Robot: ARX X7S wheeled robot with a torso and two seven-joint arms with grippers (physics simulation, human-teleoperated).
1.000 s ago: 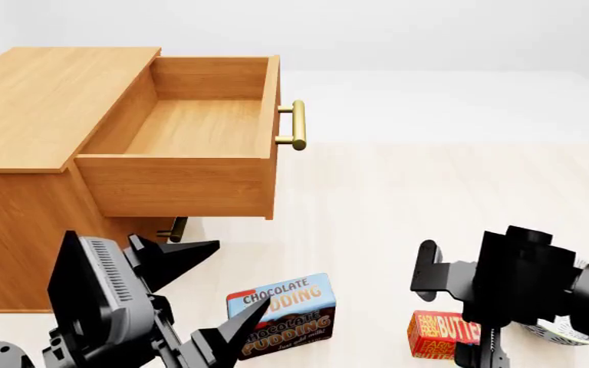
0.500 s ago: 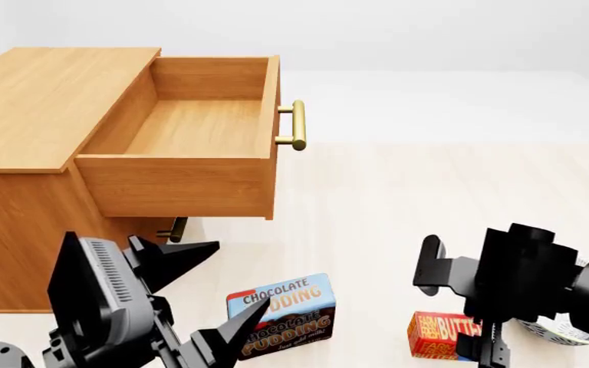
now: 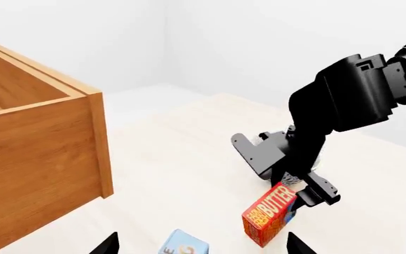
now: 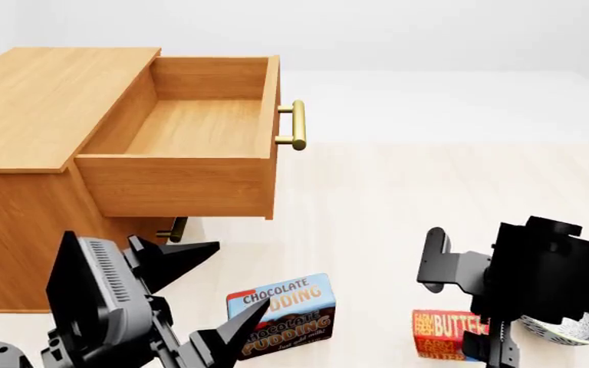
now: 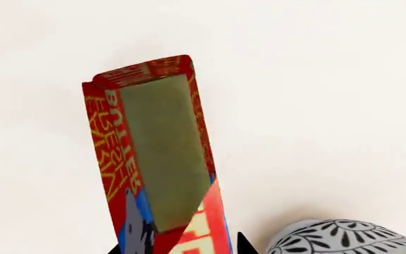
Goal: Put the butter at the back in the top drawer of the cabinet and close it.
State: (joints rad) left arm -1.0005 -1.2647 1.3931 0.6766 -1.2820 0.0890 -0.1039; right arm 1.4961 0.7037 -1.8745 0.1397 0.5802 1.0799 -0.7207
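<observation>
Half the job, at a guess, was behind me: the top drawer (image 4: 197, 126) of the cabinet (image 4: 28, 115) stood pulled fully out, its wooden floor bare, so opening needed no more work. What remained was the grasp, the lift, the placing at the drawer's rear and the push shut.

The butter (image 4: 446, 333) stood on the pale floor well away from the cabinet, off to the side its handle (image 4: 297, 125) faced, and nearer to me than the drawer front. The chocolate pudding box (image 4: 284, 313) sat between it and the cabinet's base. A patterned grey bowl (image 5: 344, 239) lay just beside the butter on the side away from the cabinet.

My right gripper (image 3: 308, 197) was down at the butter, fingers straddling the box; whether they had clamped on it I could not tell from any view. My left gripper (image 4: 202, 295) hung released, fingers spread, beside the pudding box and below the drawer, holding nothing.
</observation>
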